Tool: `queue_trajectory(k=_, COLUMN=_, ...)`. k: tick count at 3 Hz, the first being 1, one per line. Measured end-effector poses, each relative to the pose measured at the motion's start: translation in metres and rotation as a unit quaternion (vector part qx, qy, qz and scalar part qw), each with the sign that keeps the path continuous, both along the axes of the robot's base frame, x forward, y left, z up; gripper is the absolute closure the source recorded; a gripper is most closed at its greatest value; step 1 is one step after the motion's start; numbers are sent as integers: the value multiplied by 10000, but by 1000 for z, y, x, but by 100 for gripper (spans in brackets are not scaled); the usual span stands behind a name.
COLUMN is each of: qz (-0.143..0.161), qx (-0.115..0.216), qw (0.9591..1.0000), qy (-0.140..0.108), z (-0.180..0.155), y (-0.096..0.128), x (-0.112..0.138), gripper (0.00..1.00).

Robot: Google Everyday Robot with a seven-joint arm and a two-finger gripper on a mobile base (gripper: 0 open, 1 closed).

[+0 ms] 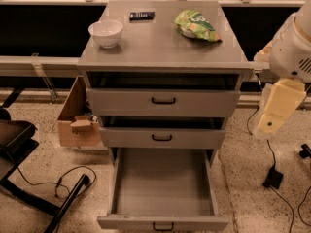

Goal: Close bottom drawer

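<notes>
Grey metal fills your view. The bottom drawer (163, 188) stands pulled far out, low and to the left of the hand (274, 111), with its deep tray bare and its black handle at the near edge. Your hand hangs off the right side of the table (160, 50), apart from it, level with the top drawer (163, 102) and middle drawer (162, 138). You cannot tell whether it is spread or pressed together. Up and left of the hand sit a white bowl (106, 32), a green bag (197, 25) and a small black object (142, 15).
</notes>
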State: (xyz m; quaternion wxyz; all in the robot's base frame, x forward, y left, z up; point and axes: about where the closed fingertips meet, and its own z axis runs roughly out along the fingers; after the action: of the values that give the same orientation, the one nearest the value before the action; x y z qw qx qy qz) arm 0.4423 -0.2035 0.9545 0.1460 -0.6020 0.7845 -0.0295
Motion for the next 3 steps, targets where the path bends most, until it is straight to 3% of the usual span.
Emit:
queue_trajectory(k=1, qz=-134, qx=31, qw=9999, qy=102, z=-43, y=17, x=-2, gripper=0)
queue_trajectory(k=3, qz=-332, qx=-7, qw=9991, qy=259, z=-185, y=46, x=-5, gripper=0)
